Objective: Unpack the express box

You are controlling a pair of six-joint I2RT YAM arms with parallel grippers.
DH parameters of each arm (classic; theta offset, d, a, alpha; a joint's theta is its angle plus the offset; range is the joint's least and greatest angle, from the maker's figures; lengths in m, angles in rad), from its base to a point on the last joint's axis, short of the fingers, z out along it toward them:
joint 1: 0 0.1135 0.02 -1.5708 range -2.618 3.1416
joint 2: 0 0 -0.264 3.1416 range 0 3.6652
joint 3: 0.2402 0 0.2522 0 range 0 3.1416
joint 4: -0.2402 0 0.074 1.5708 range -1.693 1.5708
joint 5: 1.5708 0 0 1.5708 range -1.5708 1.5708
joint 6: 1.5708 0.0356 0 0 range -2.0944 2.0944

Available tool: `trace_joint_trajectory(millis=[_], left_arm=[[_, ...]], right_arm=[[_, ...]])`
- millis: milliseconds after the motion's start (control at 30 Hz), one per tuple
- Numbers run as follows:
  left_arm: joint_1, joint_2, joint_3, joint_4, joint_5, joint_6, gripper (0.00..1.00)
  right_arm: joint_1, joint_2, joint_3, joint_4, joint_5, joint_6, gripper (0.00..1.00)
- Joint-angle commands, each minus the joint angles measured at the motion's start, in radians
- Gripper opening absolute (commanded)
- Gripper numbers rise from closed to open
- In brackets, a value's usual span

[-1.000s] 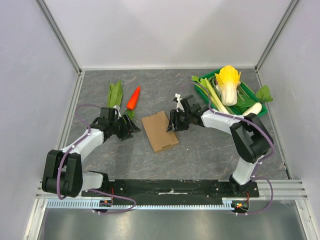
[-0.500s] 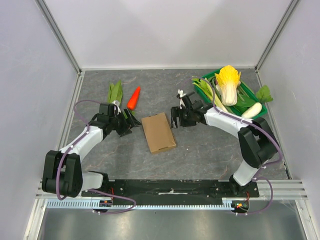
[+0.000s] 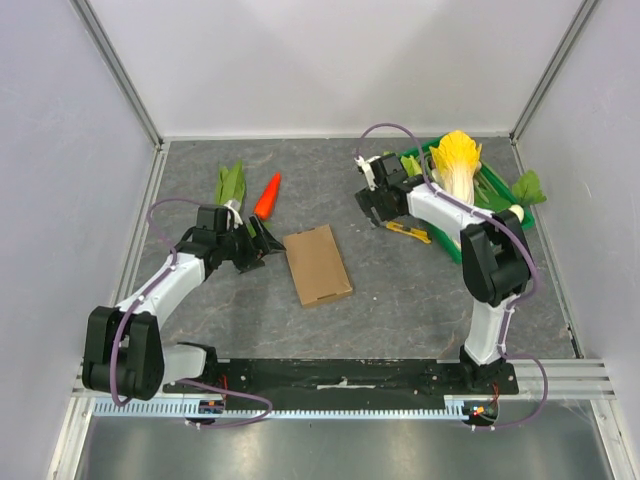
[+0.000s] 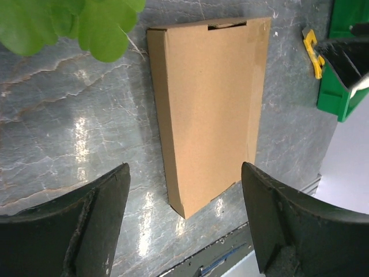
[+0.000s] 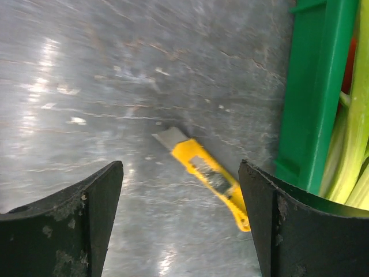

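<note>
The express box (image 3: 318, 264) is a thin brown cardboard box lying flat and closed near the table's middle; the left wrist view shows it lengthwise (image 4: 207, 109). My left gripper (image 3: 262, 245) stands open just left of it, fingers apart and empty (image 4: 184, 170), touching nothing. My right gripper (image 3: 380, 210) is open at the back right, away from the box. It hovers over a yellow utility knife (image 3: 410, 232) that lies on the table between its spread fingers (image 5: 180, 164), its blade out (image 5: 210, 173).
A green crate (image 3: 520, 222) at the back right holds a napa cabbage (image 3: 455, 170), leeks and a white radish (image 3: 505, 217); its wall (image 5: 314, 98) is right of the knife. A carrot (image 3: 266, 196) and bok choy (image 3: 230, 186) lie behind the left gripper.
My right arm has pulled away from the box's right side toward the crate and opened wider. The knife now shows below it. My left gripper opened wider and stayed put.
</note>
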Motion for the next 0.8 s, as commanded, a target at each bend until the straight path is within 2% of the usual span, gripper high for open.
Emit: trace_joint_trajectory(millis=[0,167,400,533,767], left_arm=[[-0.008,0.005,0.009,0.027,0.082,0.024,0.82],[-0.011,-0.017,0.014,0.012,0.076,0.044,0.82],[-0.011,-0.045,0.049,-0.043,-0.004,0.073,0.81],[-0.011,-0.04,0.057,-0.053,-0.027,0.081,0.81],[-0.011,-0.037,0.064,-0.063,-0.051,0.092,0.81]], right_arm=[[-0.1,0.074,0.076,-0.088,-0.029,-0.145,0.88],[-0.184,0.142,0.09,-0.108,-0.17,-0.144,0.88],[-0.206,0.167,0.068,-0.113,-0.172,-0.11,0.88],[-0.206,0.173,0.064,-0.127,-0.233,-0.078,0.88],[-0.195,0.11,0.005,-0.131,-0.258,0.001,0.84]])
